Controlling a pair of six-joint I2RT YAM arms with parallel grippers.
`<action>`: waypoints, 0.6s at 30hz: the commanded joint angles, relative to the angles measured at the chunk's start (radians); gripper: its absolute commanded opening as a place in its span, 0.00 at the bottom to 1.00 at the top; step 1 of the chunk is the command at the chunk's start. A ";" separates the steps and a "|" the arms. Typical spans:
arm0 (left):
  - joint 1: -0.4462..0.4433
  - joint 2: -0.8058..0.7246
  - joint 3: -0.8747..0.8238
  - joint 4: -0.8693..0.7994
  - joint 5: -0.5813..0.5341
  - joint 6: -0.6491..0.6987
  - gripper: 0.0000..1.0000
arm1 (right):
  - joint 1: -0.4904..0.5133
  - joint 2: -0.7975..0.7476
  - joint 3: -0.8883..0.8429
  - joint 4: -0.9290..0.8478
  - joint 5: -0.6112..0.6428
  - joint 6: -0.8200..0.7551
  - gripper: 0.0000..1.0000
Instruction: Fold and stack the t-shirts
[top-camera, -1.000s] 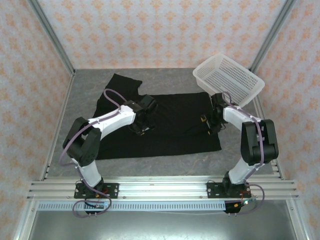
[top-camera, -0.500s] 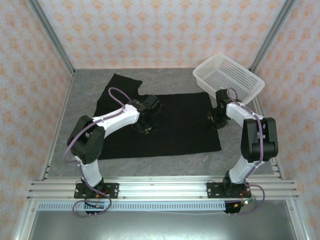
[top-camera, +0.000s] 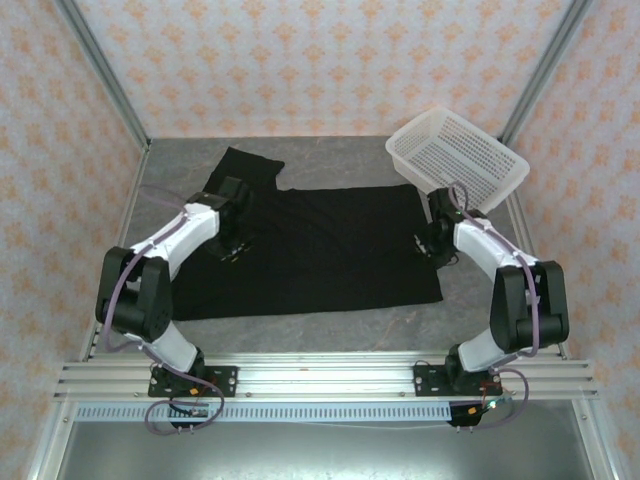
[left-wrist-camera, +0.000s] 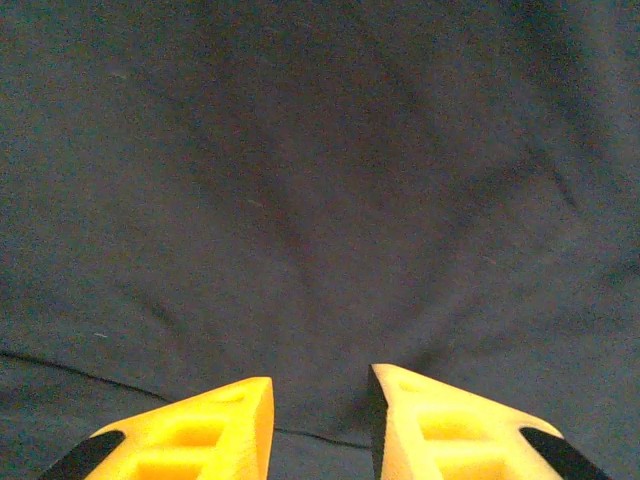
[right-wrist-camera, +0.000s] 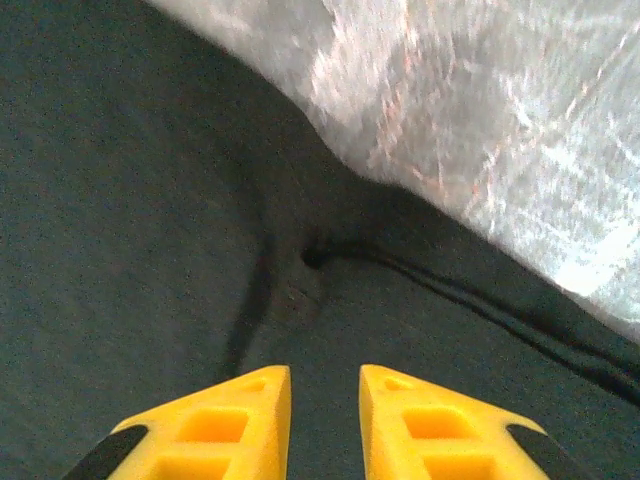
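The black t-shirt (top-camera: 330, 250) lies spread flat on the grey table, plain side up, with one sleeve pointing to the far left. My left gripper (top-camera: 226, 250) is above its left part, near that sleeve. In the left wrist view the yellow fingers (left-wrist-camera: 215, 430) stand a small gap apart over dark cloth (left-wrist-camera: 320, 200), with a fold line between them. My right gripper (top-camera: 428, 245) is at the shirt's right edge. Its jaws (right-wrist-camera: 325, 375) are narrowly apart above the cloth (right-wrist-camera: 150, 200), just short of a small pucker and the hem.
A white mesh basket (top-camera: 460, 155) sits tilted at the back right, close behind the right arm. Bare grey table (right-wrist-camera: 480, 120) shows beyond the shirt's hem. Metal frame posts and patterned walls close the sides and back.
The left arm swung from the shirt's middle out to its left side. The right gripper shifted slightly toward the right edge. Both pairs of jaws have narrowed.
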 joint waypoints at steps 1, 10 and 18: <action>0.087 0.017 -0.014 -0.084 -0.051 0.044 0.30 | 0.024 0.028 -0.029 -0.015 0.004 -0.032 0.20; 0.188 0.151 -0.021 -0.102 -0.153 0.042 0.30 | 0.028 0.195 0.002 -0.094 0.044 -0.035 0.21; 0.274 0.181 -0.086 -0.103 -0.220 -0.045 0.30 | 0.121 0.166 -0.047 -0.128 0.050 0.054 0.27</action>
